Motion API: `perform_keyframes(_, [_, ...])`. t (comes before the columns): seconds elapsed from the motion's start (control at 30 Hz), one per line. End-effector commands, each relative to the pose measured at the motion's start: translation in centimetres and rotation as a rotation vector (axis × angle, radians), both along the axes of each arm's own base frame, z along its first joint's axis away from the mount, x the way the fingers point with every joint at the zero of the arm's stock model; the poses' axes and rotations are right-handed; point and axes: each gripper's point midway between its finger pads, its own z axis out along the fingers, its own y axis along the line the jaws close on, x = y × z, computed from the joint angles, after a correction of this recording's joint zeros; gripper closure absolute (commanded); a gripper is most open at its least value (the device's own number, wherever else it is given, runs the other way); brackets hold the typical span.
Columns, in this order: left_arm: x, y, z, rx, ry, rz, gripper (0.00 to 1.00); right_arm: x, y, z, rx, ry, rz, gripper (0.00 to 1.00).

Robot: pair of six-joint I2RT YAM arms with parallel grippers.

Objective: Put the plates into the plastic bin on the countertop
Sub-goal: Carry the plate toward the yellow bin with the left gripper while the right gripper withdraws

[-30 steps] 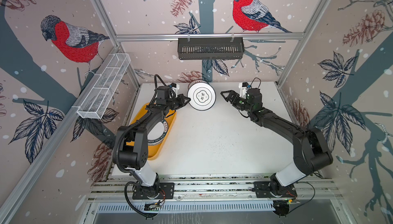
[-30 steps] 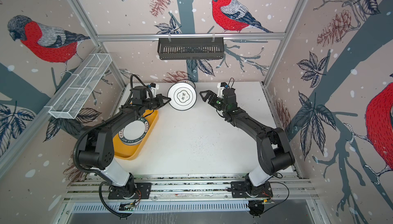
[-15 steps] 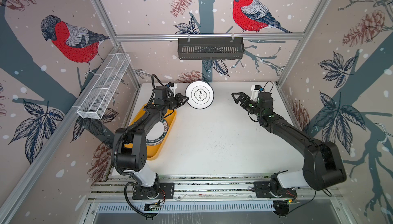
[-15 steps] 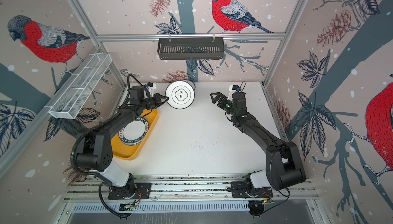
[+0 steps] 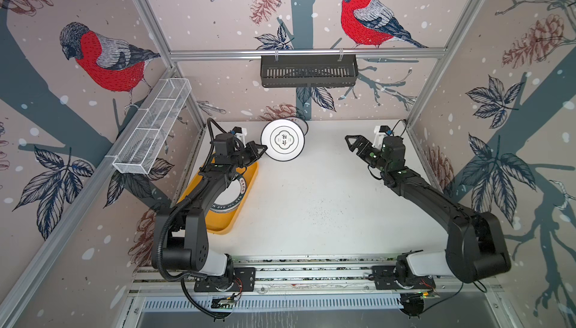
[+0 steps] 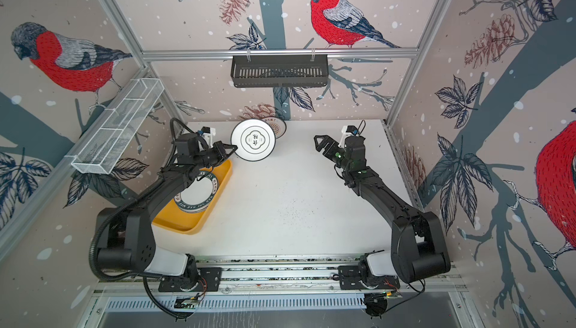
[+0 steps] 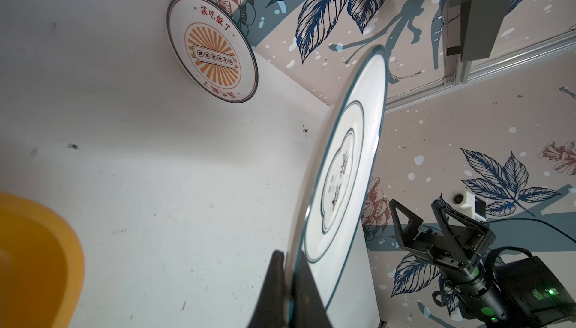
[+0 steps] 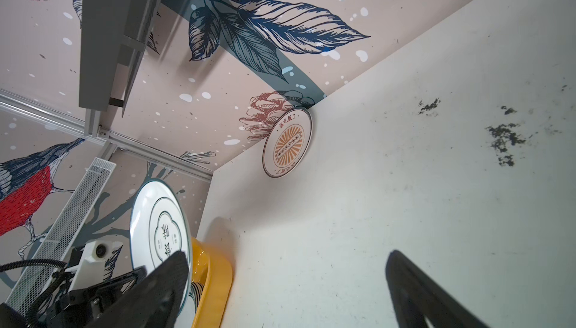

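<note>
My left gripper (image 5: pixel 263 149) (image 7: pixel 288 258) is shut on the rim of a white plate (image 5: pixel 282 139) (image 6: pixel 253 139) (image 7: pixel 343 170) with a thin dark rim and a centre emblem. It holds the plate in the air by the far end of the yellow plastic bin (image 5: pixel 246 186) (image 6: pixel 218 192). A stack of green-lettered plates (image 5: pixel 237 192) (image 6: pixel 199 192) lies in the bin, partly under my left arm. An orange sunburst plate (image 6: pixel 277 125) (image 7: pixel 213 49) (image 8: pixel 287 142) lies on the countertop (image 5: pixel 311 201) against the back wall. My right gripper (image 5: pixel 350 144) (image 8: pixel 285 258) is open and empty, well right of the held plate.
A black slatted basket (image 5: pixel 308 71) hangs on the back rail. A white wire-mesh basket (image 5: pixel 152 130) is fixed along the left wall. Aluminium rails (image 5: pixel 311 267) frame the table's front edge.
My right gripper has drawn back to the right, away from the held plate. My left gripper has carried the plate a little to the left, toward the bin.
</note>
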Motion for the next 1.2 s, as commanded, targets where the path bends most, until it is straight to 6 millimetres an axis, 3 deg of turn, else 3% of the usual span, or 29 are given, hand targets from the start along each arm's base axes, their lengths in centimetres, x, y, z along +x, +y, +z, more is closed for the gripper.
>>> perform_keyframes(0.0, [-0.4,1.0,2.0,-0.027,-0.068,0.035,1.0,0.5,0.1,0.5,0.002,-0.028,0.001,0.0])
perform_keyframes(0.47, [-5.4,5.4,2.4,0.019,-0.059,0.173,1.0,1.0,0.4,0.0,0.02,-0.015,0.004,0.01])
perform_keyframes(0.8, [-8.9,8.4,0.8,0.073,-0.018,0.274,1.0,2.1,0.7,-0.3,0.011,0.003,0.005,0.0])
perform_keyframes(1.17, [-11.2,11.4,-2.7,0.047,0.086,0.393,1.0,4.1,1.1,0.6,-0.003,-0.004,0.003,0.0])
